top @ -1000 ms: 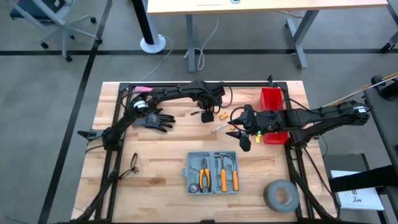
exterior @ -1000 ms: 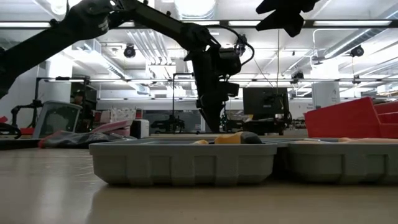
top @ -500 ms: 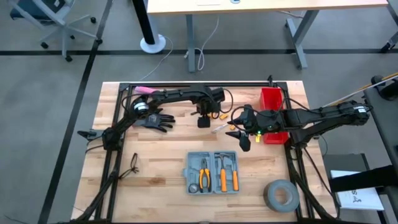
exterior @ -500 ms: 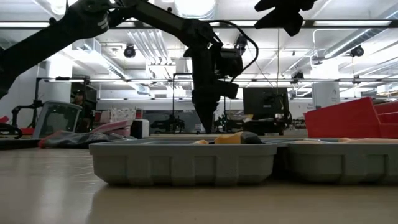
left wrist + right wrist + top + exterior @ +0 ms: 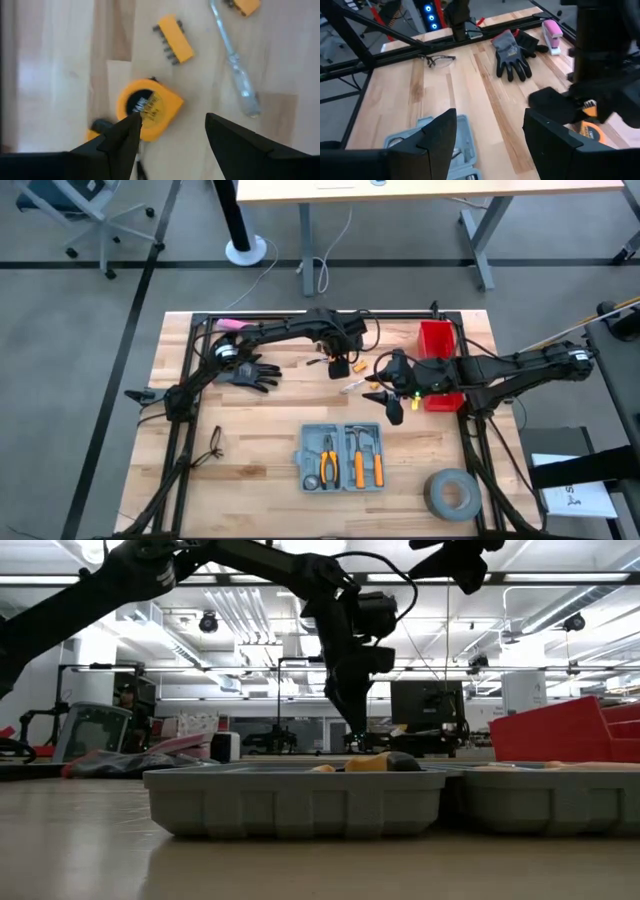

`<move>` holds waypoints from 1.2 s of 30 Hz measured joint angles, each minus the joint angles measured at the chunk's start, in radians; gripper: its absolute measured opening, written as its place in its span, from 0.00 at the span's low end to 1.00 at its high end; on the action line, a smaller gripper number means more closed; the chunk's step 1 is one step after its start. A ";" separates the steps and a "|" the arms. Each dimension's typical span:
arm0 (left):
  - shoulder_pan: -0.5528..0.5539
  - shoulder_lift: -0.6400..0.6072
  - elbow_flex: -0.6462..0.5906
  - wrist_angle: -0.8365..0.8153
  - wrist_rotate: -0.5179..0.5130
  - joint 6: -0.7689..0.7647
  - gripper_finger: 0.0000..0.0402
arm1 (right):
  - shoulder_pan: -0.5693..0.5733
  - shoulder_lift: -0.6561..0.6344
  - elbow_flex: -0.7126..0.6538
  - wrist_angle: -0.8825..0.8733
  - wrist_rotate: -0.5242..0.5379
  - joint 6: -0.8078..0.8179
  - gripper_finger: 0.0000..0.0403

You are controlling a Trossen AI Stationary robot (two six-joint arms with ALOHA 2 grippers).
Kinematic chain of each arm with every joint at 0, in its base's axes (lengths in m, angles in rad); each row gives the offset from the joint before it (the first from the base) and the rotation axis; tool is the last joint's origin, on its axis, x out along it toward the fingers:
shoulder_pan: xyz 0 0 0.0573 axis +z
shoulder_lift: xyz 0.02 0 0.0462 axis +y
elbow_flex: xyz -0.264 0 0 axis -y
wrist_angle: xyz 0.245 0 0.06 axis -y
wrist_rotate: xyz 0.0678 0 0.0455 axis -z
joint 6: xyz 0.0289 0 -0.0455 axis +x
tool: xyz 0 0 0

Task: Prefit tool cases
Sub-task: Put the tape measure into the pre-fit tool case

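Grey-blue tool case [image 5: 343,457] lies open at the table's near-centre, pliers and hammer already seated. Tape measure [image 5: 149,108], bit holder [image 5: 173,38] and screwdriver [image 5: 234,57] not yet in. Left gripper [image 5: 170,132] spread, empty, over the tape measure; right gripper [image 5: 489,131] also spread, empty, hanging by the red bin [image 5: 436,338].

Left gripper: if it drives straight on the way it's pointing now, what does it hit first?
Most likely the yellow tape measure. The left gripper stands open over it, pointing down at the table, one finger already overlapping its edge. Height above it is unclear.
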 joint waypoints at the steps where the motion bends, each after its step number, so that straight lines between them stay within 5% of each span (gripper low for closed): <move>1: 0.003 0.000 -0.002 0.002 0.000 0.018 0.57 | 0.005 0.000 0.000 0.006 0.000 0.000 0.51; 15: 0.020 0.020 -0.065 0.043 -0.018 0.104 0.65 | 0.012 0.000 0.000 0.029 0.000 -0.004 0.51; 27: 0.013 0.067 -0.061 0.059 -0.141 0.097 0.59 | 0.012 0.000 0.000 0.027 -0.002 -0.014 0.51; 36: -0.013 0.067 -0.071 -0.096 -0.044 0.122 0.58 | 0.012 0.000 0.000 0.027 -0.004 -0.014 0.51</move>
